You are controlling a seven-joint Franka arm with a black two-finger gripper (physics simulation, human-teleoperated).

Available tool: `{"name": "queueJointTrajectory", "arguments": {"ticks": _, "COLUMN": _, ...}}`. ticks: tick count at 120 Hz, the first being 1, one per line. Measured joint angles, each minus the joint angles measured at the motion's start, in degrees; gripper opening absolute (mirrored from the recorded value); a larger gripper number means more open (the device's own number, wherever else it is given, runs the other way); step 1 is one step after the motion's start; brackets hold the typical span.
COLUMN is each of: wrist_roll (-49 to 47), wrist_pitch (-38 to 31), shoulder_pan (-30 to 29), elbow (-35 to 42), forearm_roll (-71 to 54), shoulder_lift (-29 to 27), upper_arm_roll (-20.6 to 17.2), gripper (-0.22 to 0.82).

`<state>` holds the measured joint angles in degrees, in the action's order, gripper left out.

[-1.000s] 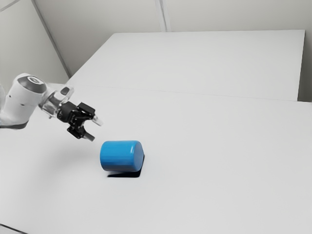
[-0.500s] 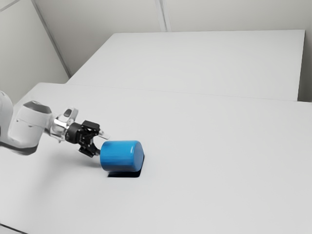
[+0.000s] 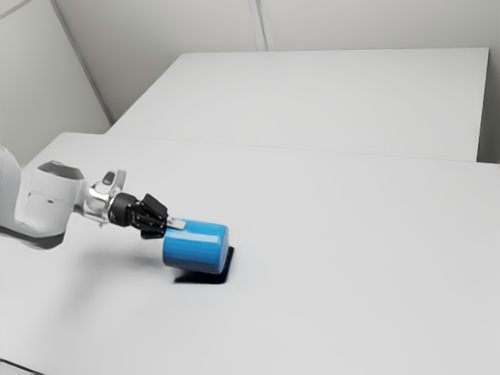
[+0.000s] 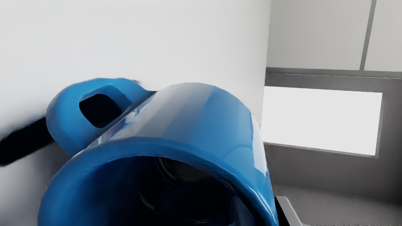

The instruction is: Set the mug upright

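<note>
The blue mug lies on its side over the table, its mouth toward the hand and tipped slightly up, its base toward the exterior view's right. At the upper part of its rim, my gripper is shut on the mug wall. Seen from the wrist, the mug shows its dark open mouth, and its handle sticks out on the side away from the outer finger. The gripper has one finger outside the wall and the other inside the mouth, partly hidden in the dark.
The white table extends around the mug, with a dark shadow under it. Behind stands a large white panel. In the wrist view, a grey wall with a bright rectangle lies beyond the table's edge.
The gripper has moved up to the mug's rim and its fingers have closed on the wall. The mug, level before, has tilted a little, mouth end up.
</note>
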<state>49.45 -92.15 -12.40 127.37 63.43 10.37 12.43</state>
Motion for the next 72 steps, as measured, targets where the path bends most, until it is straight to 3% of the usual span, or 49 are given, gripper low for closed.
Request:
{"name": "queueJointTrajectory", "arguments": {"ticks": 35, "wrist_roll": 0.51, "wrist_pitch": -0.29, "shoulder_pan": -0.03, "elbow": -2.89, "forearm_roll": -3.72, "shoulder_lift": -7.33, "upper_arm_roll": -2.1, "gripper": -0.17}}
{"name": "queueJointTrajectory", "arguments": {"ticks": 72, "wrist_roll": -8.33, "wrist_pitch": -9.22, "shoulder_pan": 0.04, "elbow": -13.8, "forearm_roll": -32.92, "shoulder_lift": -7.97, "upper_arm_roll": -11.47, "gripper": -0.18}}
